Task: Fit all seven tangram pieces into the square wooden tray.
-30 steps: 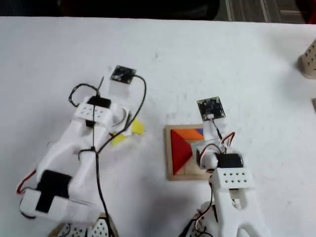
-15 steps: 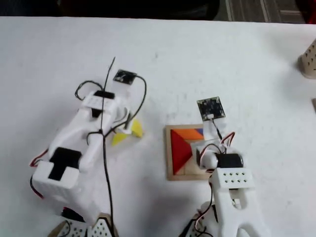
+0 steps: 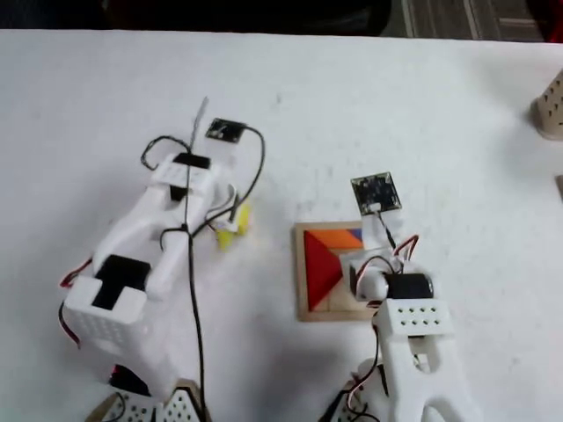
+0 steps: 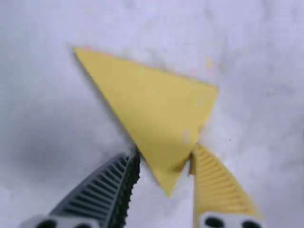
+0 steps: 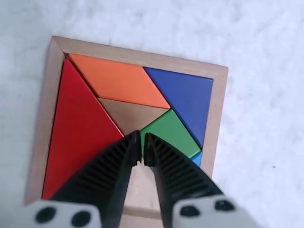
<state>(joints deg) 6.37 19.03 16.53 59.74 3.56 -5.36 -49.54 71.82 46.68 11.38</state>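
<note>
A yellow triangle (image 4: 152, 104) lies on the white table, and one of its corners is pinched between the fingers of my left gripper (image 4: 164, 166). From above, the yellow triangle (image 3: 232, 225) shows just left of the square wooden tray (image 3: 302, 272). The tray (image 5: 47, 114) holds a red triangle (image 5: 78, 137), an orange parallelogram (image 5: 118, 80), a blue triangle (image 5: 185, 95), a green square (image 5: 173, 135) and a tan triangle (image 5: 130, 116). My right gripper (image 5: 142, 145) hangs shut and holding nothing over the tray's middle.
A tan perforated object (image 3: 551, 107) stands at the table's right edge. Black cables (image 3: 189, 264) run along the left arm. The far half of the table is bare white surface.
The left arm swung toward the far side and its gripper closed on the yellow triangle, which now shows as a smaller patch. The right arm stayed still.
</note>
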